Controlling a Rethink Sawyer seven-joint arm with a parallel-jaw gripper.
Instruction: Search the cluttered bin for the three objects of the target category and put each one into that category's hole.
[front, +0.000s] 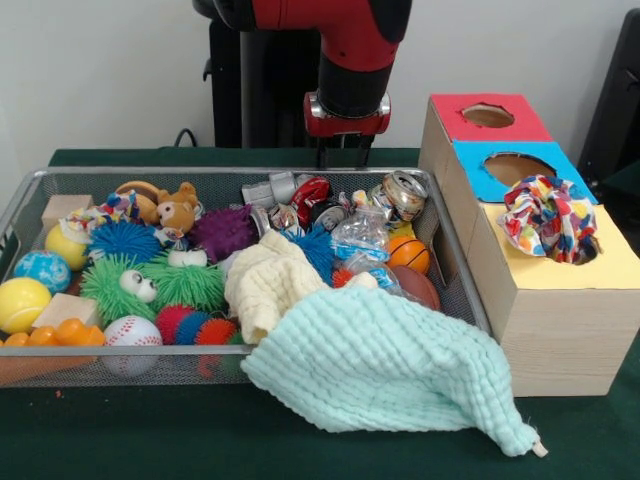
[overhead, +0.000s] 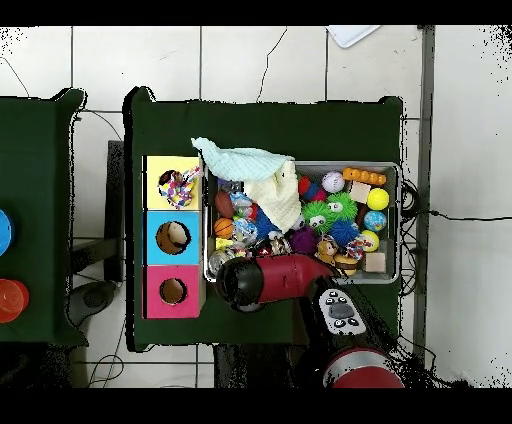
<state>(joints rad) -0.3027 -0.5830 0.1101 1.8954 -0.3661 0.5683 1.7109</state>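
The wire mesh bin (front: 230, 172) is full of toys, cans and cloths; it also shows in the overhead view (overhead: 398, 225). One ruffled multicolour fabric piece (front: 548, 218) lies bunched on the yellow box top (front: 610, 265), covering most of its hole; the overhead view shows it there too (overhead: 178, 187). A second ruffled piece (front: 110, 208) lies in the bin's far left corner beside a teddy bear. I see no third one. My gripper (front: 345, 155) hangs behind the bin's far rim, holding nothing that I can see.
A mint waffle cloth (front: 390, 365) hangs over the bin's near rim onto the green table. A cream cloth (front: 265, 280) lies beside it. Blue-topped (front: 515, 168) and red-topped (front: 488, 115) boxes stand behind the yellow one. Crushed cans (front: 400, 192) lie in the bin, in front of the gripper.
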